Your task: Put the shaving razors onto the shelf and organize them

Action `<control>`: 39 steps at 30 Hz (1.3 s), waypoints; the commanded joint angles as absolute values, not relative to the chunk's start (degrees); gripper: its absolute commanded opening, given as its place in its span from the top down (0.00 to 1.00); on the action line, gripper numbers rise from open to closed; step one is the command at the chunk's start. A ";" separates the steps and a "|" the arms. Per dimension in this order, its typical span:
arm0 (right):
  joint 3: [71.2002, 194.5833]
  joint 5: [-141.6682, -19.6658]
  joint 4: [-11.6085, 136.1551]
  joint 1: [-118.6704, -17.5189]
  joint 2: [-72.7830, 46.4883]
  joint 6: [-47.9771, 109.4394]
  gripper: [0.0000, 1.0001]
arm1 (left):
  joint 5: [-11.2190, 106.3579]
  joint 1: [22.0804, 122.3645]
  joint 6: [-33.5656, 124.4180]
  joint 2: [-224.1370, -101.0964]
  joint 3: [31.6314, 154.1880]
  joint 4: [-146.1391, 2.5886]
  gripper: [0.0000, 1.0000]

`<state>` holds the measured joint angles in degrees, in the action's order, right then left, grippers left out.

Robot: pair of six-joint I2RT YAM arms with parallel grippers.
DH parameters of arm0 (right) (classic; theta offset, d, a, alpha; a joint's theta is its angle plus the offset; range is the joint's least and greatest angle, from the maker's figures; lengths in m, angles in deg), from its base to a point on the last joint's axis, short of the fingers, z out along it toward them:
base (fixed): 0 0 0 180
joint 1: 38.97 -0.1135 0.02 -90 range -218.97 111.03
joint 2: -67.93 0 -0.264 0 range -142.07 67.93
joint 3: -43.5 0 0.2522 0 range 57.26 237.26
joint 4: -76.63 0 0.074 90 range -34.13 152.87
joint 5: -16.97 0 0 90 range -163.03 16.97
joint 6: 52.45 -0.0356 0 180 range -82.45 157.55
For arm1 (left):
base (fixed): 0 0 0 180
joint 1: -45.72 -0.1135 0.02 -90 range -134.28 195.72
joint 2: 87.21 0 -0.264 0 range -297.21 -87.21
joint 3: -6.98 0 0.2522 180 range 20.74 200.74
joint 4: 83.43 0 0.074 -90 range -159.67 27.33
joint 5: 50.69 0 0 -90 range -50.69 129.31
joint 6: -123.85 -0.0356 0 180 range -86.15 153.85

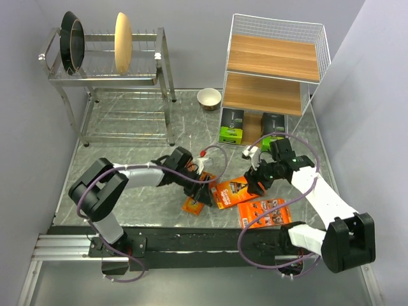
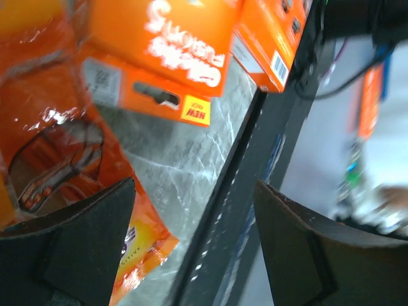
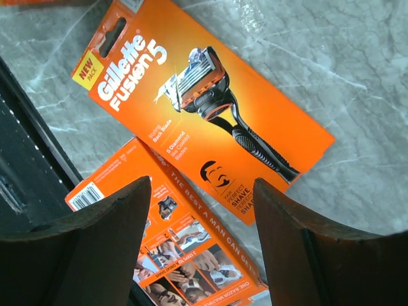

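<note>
So both arms are down low in the middle of the top view, over the orange packs lying flat on the bench (image 1: 127, 166). The left gripper (image 2: 194, 191) is spread open with nothing in it, one finger over a shiny blister pack (image 2: 57, 159) at the lower left of its wrist view. The right gripper (image 3: 203, 191) is open and empty too, hanging above the Gillette Fusion5 carton (image 3: 204, 108), which meets a second orange carton (image 3: 172, 248) at the bottom of that view; touching or overlapping, can't tell. At the upper right of the top view, the shelf (image 1: 319, 44) has a green and black box (image 1: 231, 125) and a second green and black box (image 1: 273, 124) standing at its foot. My guess on handling: the cartons are light, thick-sided and fairly stiff, so there's an edge to get a finger on. I'd pinch across the sides or tip up a long edge. The blister pack looks glossy and probably slippery, so grab across its narrow width at the bubble, not the flat rim.
</note>
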<state>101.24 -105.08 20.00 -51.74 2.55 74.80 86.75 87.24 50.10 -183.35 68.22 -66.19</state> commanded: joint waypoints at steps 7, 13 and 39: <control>99.71 -104.23 24.81 -52.06 7.02 69.72 0.28 | 83.16 87.12 87.97 -191.16 64.51 -96.64 0.13; 99.88 -103.00 23.06 -51.98 10.01 70.24 0.27 | 81.33 86.68 95.01 -197.60 66.80 -93.84 0.19; 102.61 -97.73 27.01 -51.89 8.25 60.67 0.28 | 84.83 86.07 96.09 -203.14 63.72 -108.88 0.99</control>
